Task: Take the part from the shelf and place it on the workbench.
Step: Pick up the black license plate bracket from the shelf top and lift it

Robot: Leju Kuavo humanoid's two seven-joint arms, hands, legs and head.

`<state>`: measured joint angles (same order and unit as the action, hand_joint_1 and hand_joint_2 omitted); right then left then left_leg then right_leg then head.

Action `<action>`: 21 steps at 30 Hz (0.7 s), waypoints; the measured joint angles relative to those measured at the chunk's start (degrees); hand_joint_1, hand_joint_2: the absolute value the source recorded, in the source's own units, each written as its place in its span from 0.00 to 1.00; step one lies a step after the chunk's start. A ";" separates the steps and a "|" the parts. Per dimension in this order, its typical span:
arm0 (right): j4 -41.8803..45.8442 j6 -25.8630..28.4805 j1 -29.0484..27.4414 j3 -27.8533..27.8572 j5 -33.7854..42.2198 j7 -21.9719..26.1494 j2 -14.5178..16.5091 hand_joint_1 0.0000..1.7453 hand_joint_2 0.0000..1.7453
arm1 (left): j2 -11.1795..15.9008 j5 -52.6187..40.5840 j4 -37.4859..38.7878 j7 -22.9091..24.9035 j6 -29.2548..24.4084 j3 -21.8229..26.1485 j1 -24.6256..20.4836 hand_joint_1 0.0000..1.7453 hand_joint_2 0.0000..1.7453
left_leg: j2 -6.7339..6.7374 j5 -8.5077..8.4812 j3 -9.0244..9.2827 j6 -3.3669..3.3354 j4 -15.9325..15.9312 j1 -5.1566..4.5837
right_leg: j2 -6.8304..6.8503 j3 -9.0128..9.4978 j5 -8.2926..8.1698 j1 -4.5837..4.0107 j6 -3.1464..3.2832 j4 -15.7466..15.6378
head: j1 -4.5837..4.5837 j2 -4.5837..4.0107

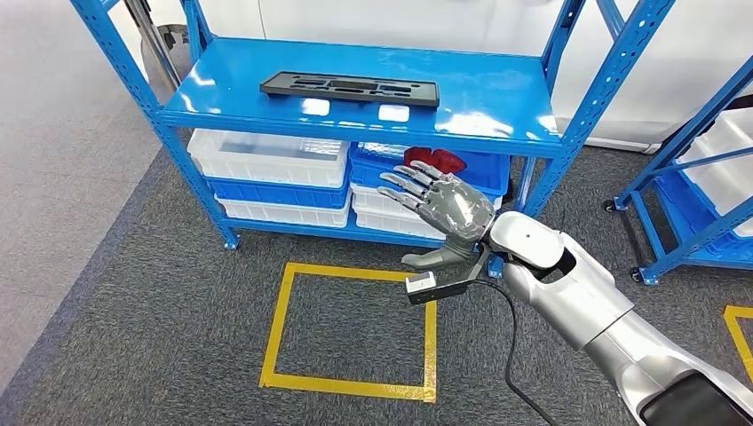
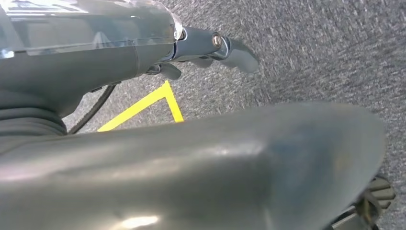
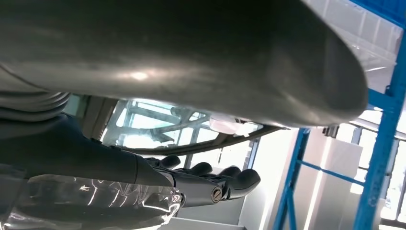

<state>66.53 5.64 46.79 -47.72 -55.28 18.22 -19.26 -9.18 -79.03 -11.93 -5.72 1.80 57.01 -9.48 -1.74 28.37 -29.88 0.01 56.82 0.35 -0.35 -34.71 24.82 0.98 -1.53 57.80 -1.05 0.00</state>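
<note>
The part [image 1: 350, 89], a long flat black piece with cut-outs, lies on the top deck of the blue shelf [image 1: 497, 102], nearer the front edge and slightly left of the middle, with nothing touching it. Below that deck sit white bins [image 1: 266, 158] on the left and blue and white bins [image 1: 484, 169] on the right, with something red [image 1: 437, 160] showing in the blue one.

The right hand [image 1: 441, 206] hangs in front of the shelf's lower level, below the deck's front edge and to the right of the part, well apart from it. Its fingers are spread apart and nearly straight, the thumb held out below, and it holds nothing. A black cable [image 1: 511, 337] runs down from the wrist.

On the grey carpet before the shelf, yellow tape [image 1: 282, 319] marks a square.

In the left wrist view the left hand [image 2: 210, 45] hangs over the carpet near a yellow tape corner [image 2: 167, 93]; its fingers look loosely extended with nothing between them.
</note>
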 joint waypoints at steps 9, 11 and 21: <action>-1.11 0.08 1.86 -1.43 0.88 -0.49 -0.30 0.00 0.00 | 0.03 0.12 -0.03 -0.18 -0.13 -0.22 0.38 0.00 0.00 | 1.14 -1.27 -14.15 1.70 16.89 0.30 | 0.36 8.23 6.35 0.21 2.01 -0.99 | -0.02 0.00; -1.40 0.08 1.95 -1.84 1.05 -0.69 -0.30 0.00 0.00 | 0.03 0.13 -0.02 -0.20 -0.17 -0.23 0.59 0.00 0.00 | 1.12 -9.04 -14.12 0.82 10.00 0.03 | 0.33 11.70 8.60 0.20 1.80 -1.48 | -0.01 0.00; -2.68 0.45 2.79 -2.62 1.70 -1.07 -0.25 0.00 0.00 | 0.05 -0.04 0.22 -0.69 -0.02 -0.40 -0.01 0.00 0.00 | 0.45 -6.23 -5.18 -1.41 -1.33 0.00 | 0.17 9.48 14.47 0.36 -0.31 6.72 | -0.04 0.03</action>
<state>63.85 6.10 49.58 -50.34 -53.57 17.16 -19.51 -9.13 -79.07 -11.70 -6.40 1.79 56.61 -9.49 -1.29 22.14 -35.05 -1.39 55.49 0.36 -0.18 -25.23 39.29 1.33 -1.84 64.52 -1.09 0.03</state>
